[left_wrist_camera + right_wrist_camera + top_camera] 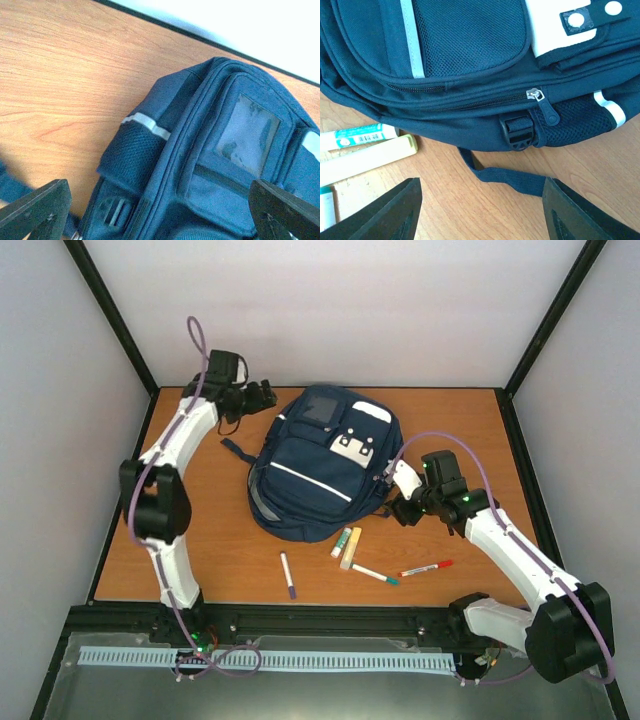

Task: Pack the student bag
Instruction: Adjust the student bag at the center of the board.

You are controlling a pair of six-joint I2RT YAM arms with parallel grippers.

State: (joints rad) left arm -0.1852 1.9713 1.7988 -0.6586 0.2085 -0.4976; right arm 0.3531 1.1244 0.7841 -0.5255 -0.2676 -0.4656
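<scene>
Bag: I've got the student bag (315,465) in sight, navy fabric, lying flat with its front pockets facing up.
Position: it sits mid-table, lengthwise, one end near the far wall and slightly angled.
Markings: I see a thin white stripe (310,482) crossing the front and a white patch (352,448) above it.
Zips: the side zip looks closed, its zipper pull (540,97) lying just above a black buckle (519,132).
Strap: a dark strap (505,175) trails loose on the wood.
</scene>
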